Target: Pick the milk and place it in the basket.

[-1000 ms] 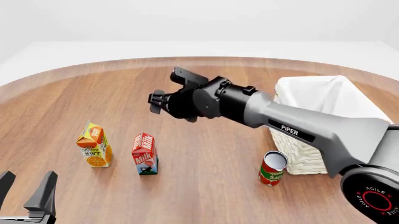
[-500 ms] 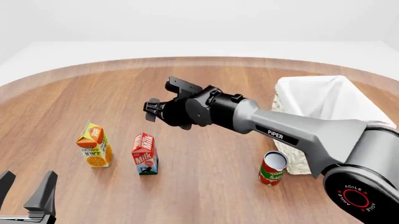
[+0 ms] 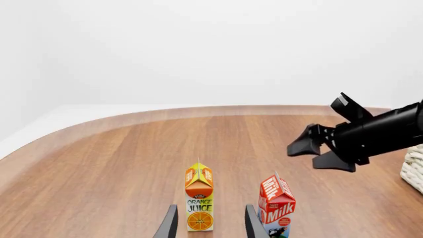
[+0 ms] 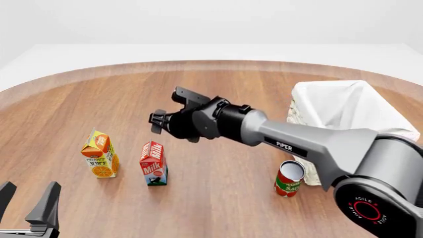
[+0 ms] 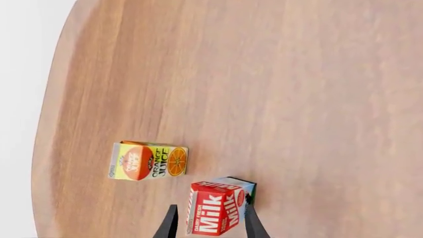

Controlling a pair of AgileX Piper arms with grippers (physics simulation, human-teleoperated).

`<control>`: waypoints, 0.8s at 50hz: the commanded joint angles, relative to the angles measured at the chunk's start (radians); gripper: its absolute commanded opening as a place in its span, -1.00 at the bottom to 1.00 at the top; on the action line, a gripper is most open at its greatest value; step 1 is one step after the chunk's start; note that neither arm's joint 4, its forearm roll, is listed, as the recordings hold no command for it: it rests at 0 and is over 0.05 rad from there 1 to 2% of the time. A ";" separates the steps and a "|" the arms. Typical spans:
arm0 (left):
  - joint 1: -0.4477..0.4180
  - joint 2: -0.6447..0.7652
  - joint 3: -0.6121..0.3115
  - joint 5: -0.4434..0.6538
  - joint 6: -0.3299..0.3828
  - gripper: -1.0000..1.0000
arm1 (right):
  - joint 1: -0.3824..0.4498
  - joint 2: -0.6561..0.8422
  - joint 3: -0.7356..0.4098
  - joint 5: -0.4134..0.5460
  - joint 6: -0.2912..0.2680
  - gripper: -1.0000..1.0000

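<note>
Front view: gable-topped milk [image 4: 153, 163] stands upright on wood-grain table [image 4: 86, 109] (glossy).

Right claw [image 4: 156, 122] keeps sliding left and a touch lower across the counter [image 4: 218, 178], its arm stretching out further, now hanging open just beyond the milk [image 4: 153, 163].

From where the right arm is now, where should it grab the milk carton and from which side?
Grip the milk across its flat body, below the sloped red gable, coming down from above. It stands upright and apart from the orange juice carton, so the right tool's open fingers should fit either side; the wrist view already lines them up with it.
</note>
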 commanded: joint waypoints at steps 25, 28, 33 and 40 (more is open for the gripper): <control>0.000 0.000 0.000 0.000 0.000 1.00 | 0.026 0.042 0.009 -0.033 0.036 1.00; 0.000 0.000 0.000 0.000 0.000 1.00 | 0.028 0.043 0.011 -0.035 0.039 1.00; 0.000 0.000 0.000 0.000 0.000 1.00 | 0.029 0.047 0.011 -0.037 0.043 1.00; 0.000 0.000 0.000 0.000 0.000 1.00 | 0.029 0.052 0.009 -0.040 0.043 1.00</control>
